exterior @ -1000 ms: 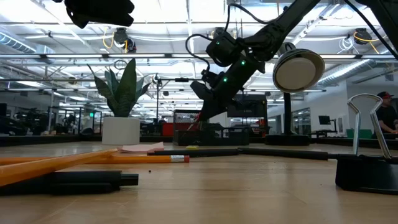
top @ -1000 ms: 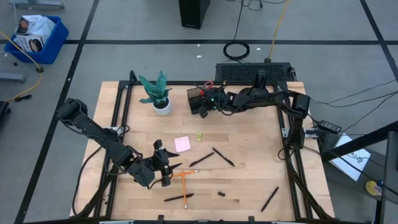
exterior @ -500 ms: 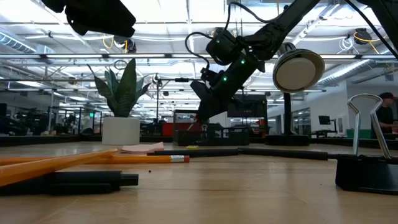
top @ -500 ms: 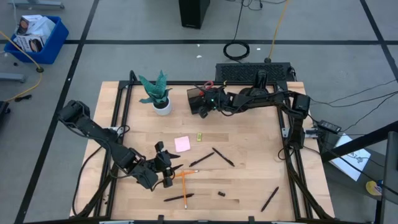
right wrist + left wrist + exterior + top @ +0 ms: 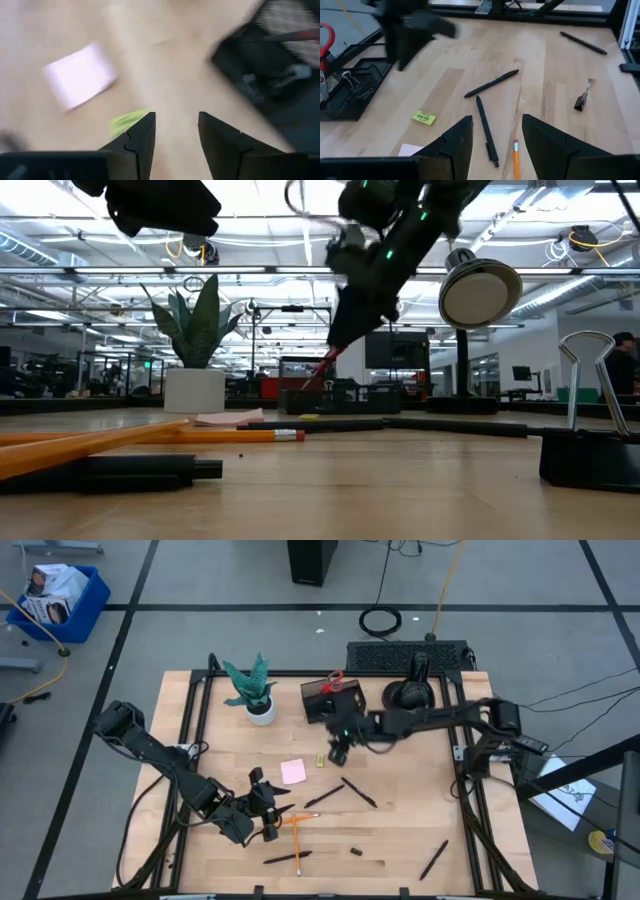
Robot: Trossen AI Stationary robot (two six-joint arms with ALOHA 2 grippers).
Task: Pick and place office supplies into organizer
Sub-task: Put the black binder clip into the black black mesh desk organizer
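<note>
The dark organizer [image 5: 322,700] stands at the far middle of the table, with the red-handled scissors [image 5: 336,680] upright in it, handles up. My right gripper [image 5: 335,752] hovers open just on its near side, above the tiny yellow piece [image 5: 127,121] and beside the pink sticky-note pad [image 5: 293,771]. My left gripper [image 5: 268,815] hangs open near the front left, over the orange pencil [image 5: 297,823]. Black pens [image 5: 324,796] [image 5: 358,791] [image 5: 434,859] [image 5: 288,858] and a little black clip [image 5: 355,852] lie flat on the wood.
A teal plant in a white pot [image 5: 255,692] stands left of the organizer, and a black domed object [image 5: 408,695] to its right. A black frame rail [image 5: 466,755] runs along the table's right side. Bare wood lies between the pens and the right rail.
My right gripper has drawn away from the organizer toward the table's near edge, risen a little and tipped further down. The scissors have stayed behind, upright in the organizer.
</note>
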